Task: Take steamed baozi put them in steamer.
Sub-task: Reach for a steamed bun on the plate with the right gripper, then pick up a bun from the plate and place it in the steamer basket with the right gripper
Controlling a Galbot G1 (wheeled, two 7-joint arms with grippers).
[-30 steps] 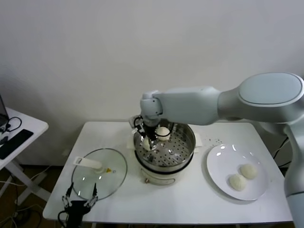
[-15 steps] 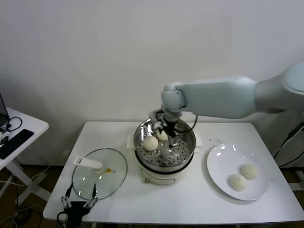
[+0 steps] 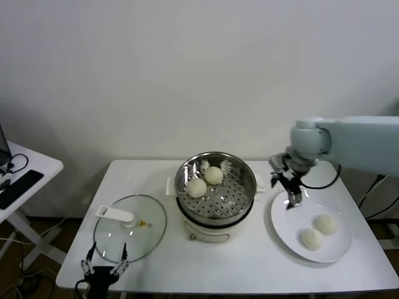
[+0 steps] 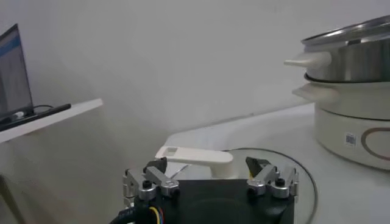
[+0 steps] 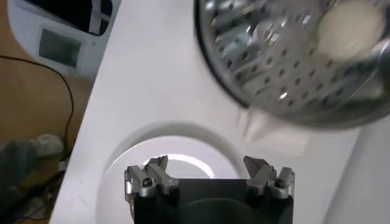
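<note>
The shiny steel steamer (image 3: 216, 190) stands mid-table on its cream base. Two cream-white baozi lie inside it: one (image 3: 197, 187) at the left and one (image 3: 214, 175) behind it. One baozi (image 5: 350, 27) also shows in the right wrist view, inside the steamer (image 5: 274, 67). Two more baozi (image 3: 325, 223) (image 3: 311, 238) lie on the white plate (image 3: 287, 224) at the right. My right gripper (image 3: 291, 192) is open and empty, above the plate's far-left rim, between steamer and plate. My left gripper (image 3: 103, 268) is open and parked at the table's front left, by the lid.
The flat glass lid (image 3: 131, 227) with a white handle (image 3: 115, 214) lies left of the steamer; it shows in the left wrist view (image 4: 201, 159). A small side table (image 3: 22, 177) with a dark device stands at far left.
My right gripper let go of a baozi in the steamer, then swung right out of the steamer to the plate's edge. The left arm has not moved.
</note>
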